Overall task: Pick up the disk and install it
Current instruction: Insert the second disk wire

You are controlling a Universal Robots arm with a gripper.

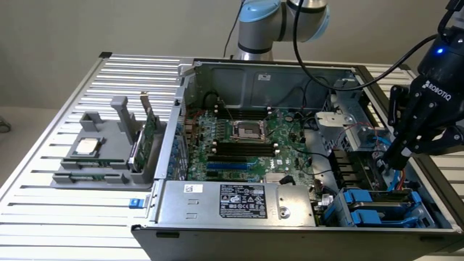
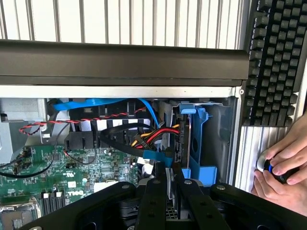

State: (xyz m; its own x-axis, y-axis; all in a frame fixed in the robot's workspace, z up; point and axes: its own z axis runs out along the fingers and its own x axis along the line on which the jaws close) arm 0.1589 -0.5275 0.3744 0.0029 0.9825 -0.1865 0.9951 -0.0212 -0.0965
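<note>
desk (image 1: 87, 217): slatted metal, grey wall behind | case (image 1: 217, 209): open on it | disk (image 2: 183, 139): edge-on in blue bay, mostly hidden | gripper (image 2: 169, 184): jaws clamped on disk

Pincer (image 2: 169, 189) cut off at frame edge, disk (image 2: 183, 143) edge-on, label hidden, keyboard (image 2: 274, 62) cropped.

Open computer case (image 1: 254, 76) on slatted counter (image 1: 65, 130); green motherboard (image 1: 246, 147) inside, power supply (image 1: 239, 201) along the near edge. Grey holder (image 1: 101, 157) at exterior view's left carries a silver chip (image 1: 87, 145) and upright green card (image 1: 149, 136). Black keyboard (image 2: 276, 62) beside case.
</note>
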